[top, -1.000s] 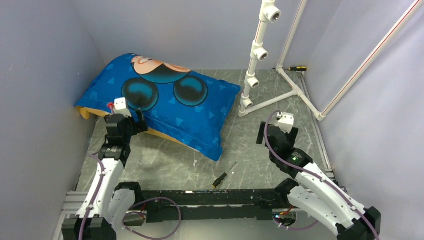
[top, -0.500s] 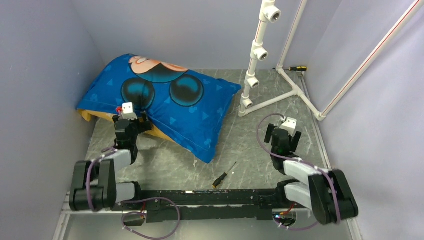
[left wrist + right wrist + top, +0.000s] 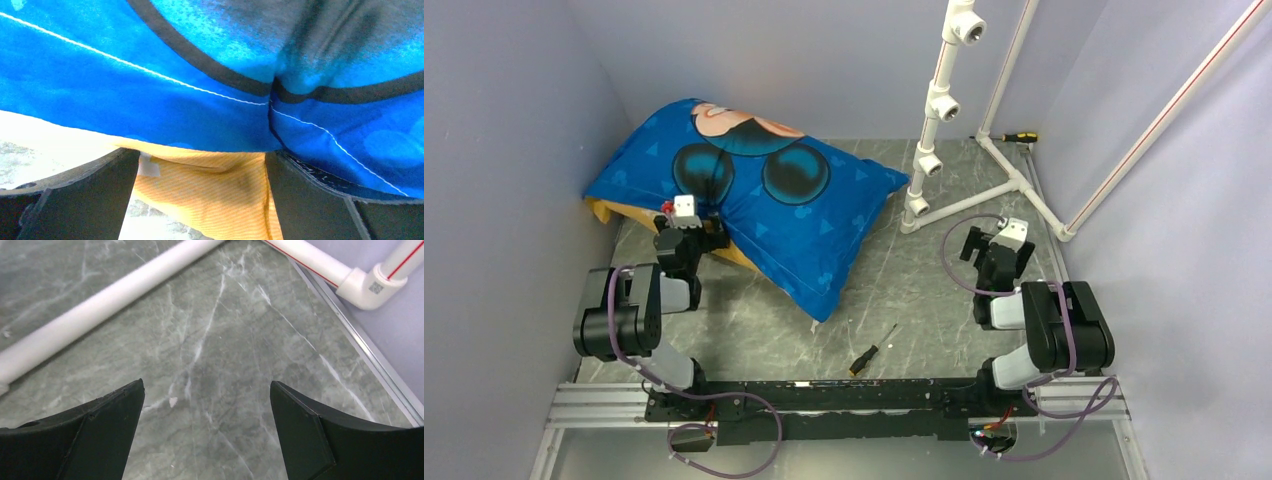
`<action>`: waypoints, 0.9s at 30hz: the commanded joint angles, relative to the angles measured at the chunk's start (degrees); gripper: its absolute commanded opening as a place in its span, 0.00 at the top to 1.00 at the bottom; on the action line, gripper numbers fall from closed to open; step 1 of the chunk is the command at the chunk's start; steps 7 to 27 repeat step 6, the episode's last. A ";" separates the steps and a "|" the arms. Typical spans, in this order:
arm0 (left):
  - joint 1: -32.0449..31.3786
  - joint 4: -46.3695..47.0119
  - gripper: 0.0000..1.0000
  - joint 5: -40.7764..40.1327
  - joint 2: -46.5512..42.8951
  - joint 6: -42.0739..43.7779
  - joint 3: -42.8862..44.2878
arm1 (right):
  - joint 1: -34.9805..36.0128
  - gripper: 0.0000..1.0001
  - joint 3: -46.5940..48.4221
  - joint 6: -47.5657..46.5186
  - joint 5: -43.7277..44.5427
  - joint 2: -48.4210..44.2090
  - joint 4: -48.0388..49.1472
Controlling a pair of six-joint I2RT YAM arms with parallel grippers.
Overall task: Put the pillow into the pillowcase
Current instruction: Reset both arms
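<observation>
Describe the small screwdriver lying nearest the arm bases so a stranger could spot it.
On the grey marbled table, find the black base rail at the near edge. Just beyond its middle lies the small dark-handled screwdriver, slanted, just off the near corner of the blue fabric pillowcase. The other screwdriver, yellow-handled, sits far back by the white pipe frame.

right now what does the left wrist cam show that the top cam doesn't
Only the left wrist view shows a thin white stitch line and a small white tag beside the orange-yellow side. Only the top view shows the whole mouse print, the open right gripper, a screwdriver and the white pipe frame. Both show the blue pillowcase and the left gripper, open at its near edge.
</observation>
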 commanded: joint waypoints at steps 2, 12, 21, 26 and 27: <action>-1.77 -1.83 0.01 2.04 2.39 5.95 -1.31 | 0.05 0.00 0.98 0.48 -1.75 -0.32 6.47; -1.57 -2.60 0.01 1.77 2.65 5.99 -0.74 | 0.12 0.00 1.08 0.14 -1.57 -0.42 6.36; -1.57 -2.60 0.01 1.77 2.65 5.99 -0.74 | 0.12 0.00 1.08 0.14 -1.57 -0.42 6.36; -1.57 -2.60 0.01 1.77 2.65 5.99 -0.74 | 0.12 0.00 1.08 0.14 -1.57 -0.42 6.36; -1.57 -2.60 0.01 1.77 2.65 5.99 -0.74 | 0.12 0.00 1.08 0.14 -1.57 -0.42 6.36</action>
